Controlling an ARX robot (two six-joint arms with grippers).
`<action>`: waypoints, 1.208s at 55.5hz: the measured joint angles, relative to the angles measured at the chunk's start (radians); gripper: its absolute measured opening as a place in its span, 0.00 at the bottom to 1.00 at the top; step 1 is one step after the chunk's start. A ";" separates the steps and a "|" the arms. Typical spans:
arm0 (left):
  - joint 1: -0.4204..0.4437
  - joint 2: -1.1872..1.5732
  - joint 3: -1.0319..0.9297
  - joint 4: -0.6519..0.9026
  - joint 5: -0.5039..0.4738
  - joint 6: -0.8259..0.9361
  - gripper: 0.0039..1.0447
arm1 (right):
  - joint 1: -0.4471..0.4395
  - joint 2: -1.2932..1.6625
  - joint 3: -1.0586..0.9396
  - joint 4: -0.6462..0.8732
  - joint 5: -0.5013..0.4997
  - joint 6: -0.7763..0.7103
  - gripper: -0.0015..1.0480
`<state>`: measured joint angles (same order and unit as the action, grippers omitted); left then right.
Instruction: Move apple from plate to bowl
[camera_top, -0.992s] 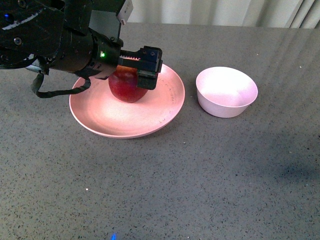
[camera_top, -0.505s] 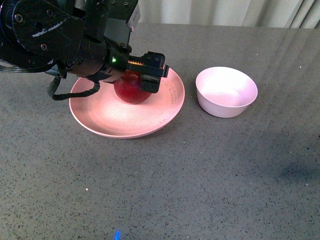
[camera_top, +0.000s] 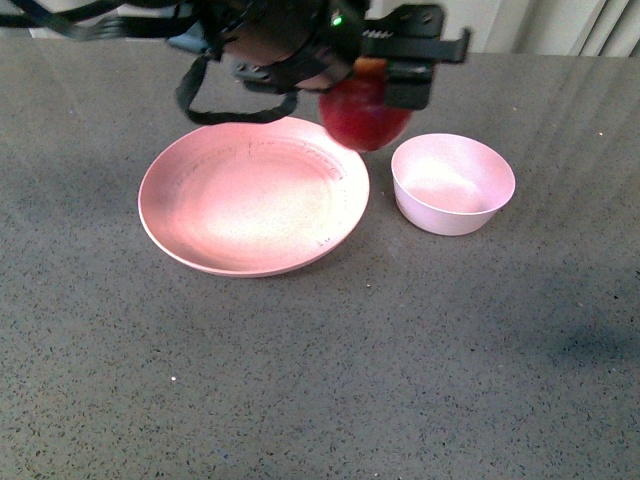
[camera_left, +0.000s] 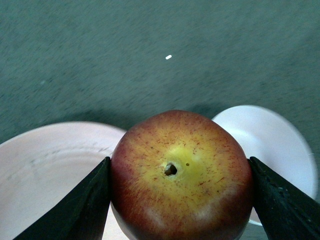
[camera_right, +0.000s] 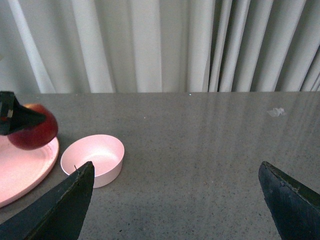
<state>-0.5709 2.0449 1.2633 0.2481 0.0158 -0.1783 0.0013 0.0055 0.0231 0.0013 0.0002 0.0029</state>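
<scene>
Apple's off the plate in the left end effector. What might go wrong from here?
1. The apple hangs short of the bowl, near its rim; releasing now would likely miss.
2. The bowl is barely wider than the apple, so an off-centre drop may tip it.
3. The left end effector pinches only the apple's glossy sides; it might slip.

Left end effector (camera_left: 179, 170) clenched, right end effector (camera_right: 176, 167) agape
</scene>
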 joint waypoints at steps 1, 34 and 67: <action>-0.012 -0.003 0.006 0.000 0.003 -0.003 0.66 | 0.000 0.000 0.000 0.000 0.000 0.000 0.91; -0.129 0.103 0.114 -0.042 0.008 -0.025 0.66 | 0.000 0.000 0.000 0.000 0.000 0.000 0.91; -0.129 0.229 0.233 -0.064 0.028 0.002 0.66 | 0.000 0.000 0.000 0.000 0.000 0.000 0.91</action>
<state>-0.6994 2.2734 1.4963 0.1837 0.0441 -0.1761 0.0013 0.0055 0.0231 0.0010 0.0002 0.0029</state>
